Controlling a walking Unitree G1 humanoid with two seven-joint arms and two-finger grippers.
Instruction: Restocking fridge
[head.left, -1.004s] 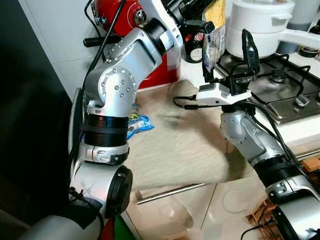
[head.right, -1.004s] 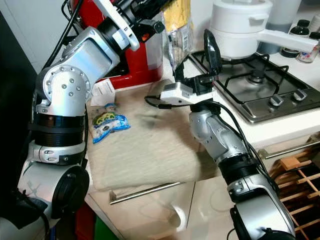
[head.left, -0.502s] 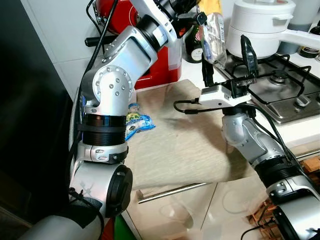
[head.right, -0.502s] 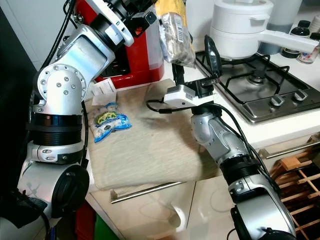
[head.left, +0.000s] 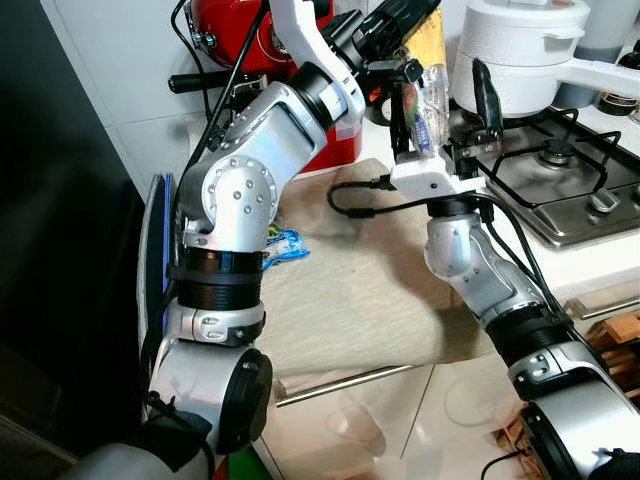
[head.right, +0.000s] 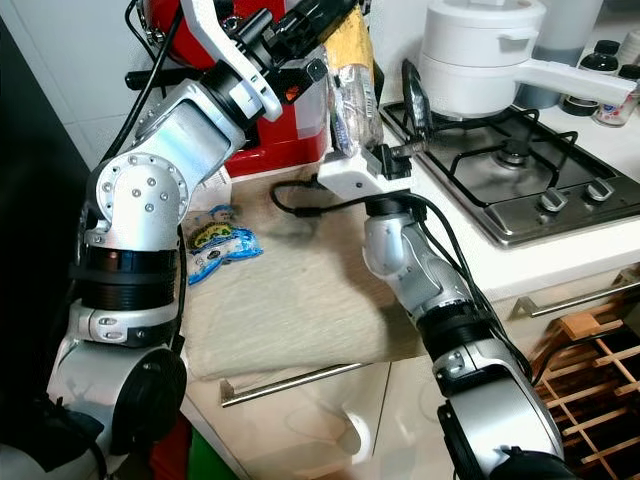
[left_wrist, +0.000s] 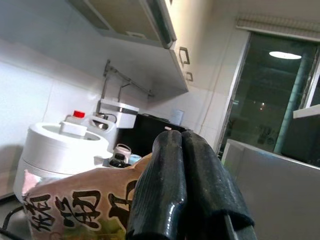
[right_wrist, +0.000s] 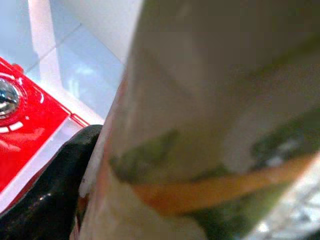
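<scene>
A robot stands at a beige kitchen worktop (head.right: 290, 300). Its left claw (head.left: 400, 15) is raised above the worktop's back edge, fingers (left_wrist: 185, 185) pressed together on the top of a clear plastic food packet with a yellow printed header (head.right: 352, 75), which hangs in the air just to the right of a red stand mixer (head.left: 225, 30). The right claw (head.right: 375, 100) reaches up beside the packet's lower half; its fingers stand spread on either side of the packet, one black finger (right_wrist: 45, 195) close against it. A small blue-and-green snack packet (head.right: 215, 245) lies on the worktop. A white lidded pot (head.right: 480, 55) sits on the steel gas hob (head.right: 520, 180).
</scene>
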